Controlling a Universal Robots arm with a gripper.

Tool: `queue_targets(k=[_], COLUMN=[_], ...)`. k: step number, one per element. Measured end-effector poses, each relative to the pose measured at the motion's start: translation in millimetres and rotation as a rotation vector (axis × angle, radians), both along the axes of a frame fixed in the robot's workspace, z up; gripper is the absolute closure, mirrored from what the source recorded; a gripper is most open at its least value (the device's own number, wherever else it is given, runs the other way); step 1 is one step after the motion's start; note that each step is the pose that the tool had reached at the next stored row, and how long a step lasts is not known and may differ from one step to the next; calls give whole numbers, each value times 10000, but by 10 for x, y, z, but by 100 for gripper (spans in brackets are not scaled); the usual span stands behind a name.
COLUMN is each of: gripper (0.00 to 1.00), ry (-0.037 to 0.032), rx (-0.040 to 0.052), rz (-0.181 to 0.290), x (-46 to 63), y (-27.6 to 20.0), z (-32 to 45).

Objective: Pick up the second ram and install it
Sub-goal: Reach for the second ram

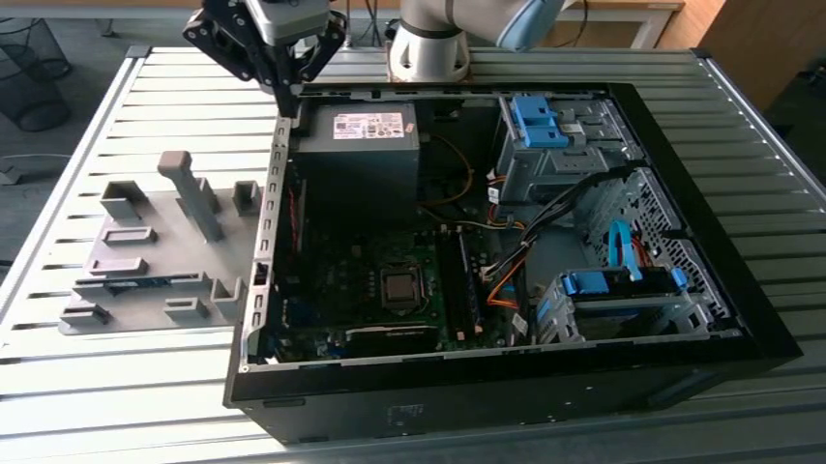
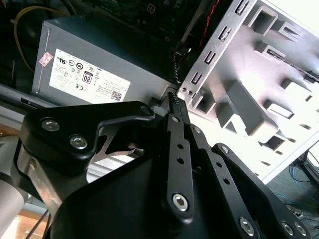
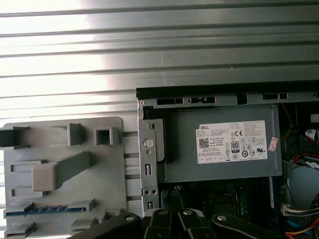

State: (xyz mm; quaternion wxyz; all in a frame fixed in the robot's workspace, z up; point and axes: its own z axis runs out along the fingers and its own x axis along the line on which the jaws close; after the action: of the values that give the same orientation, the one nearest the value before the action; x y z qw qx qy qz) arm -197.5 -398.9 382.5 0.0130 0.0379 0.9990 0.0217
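Note:
The second ram (image 1: 139, 282) is a thin dark strip lying on edge in a slot of the pale grey holder plate (image 1: 155, 217), on the exterior view's left of the open computer case (image 1: 775, 329). The first wrist view shows the ram (image 3: 42, 209) in the plate (image 3: 115, 174) too. My gripper (image 1: 286, 95) hangs above the case's far left corner, beside the power supply (image 1: 355, 145) and well away from the ram. Its fingers are shut with nothing between them, seen in both wrist views (image 2: 172, 97) (image 3: 172, 214).
Inside the case lie the motherboard (image 1: 374, 266), its memory slots (image 1: 455, 275), loose cables (image 1: 510, 280) and blue drive brackets (image 1: 620, 282). An upright grey post (image 1: 193, 193) and several blocks rise from the holder plate. Everything rests on a slatted metal table (image 1: 77, 387).

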Motion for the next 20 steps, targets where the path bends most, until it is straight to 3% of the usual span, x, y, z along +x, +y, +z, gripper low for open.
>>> queue_targets(k=[20], gripper=[90], ry=[0], rx=[0], rz=[0], x=[-101], y=[0], z=[-17])
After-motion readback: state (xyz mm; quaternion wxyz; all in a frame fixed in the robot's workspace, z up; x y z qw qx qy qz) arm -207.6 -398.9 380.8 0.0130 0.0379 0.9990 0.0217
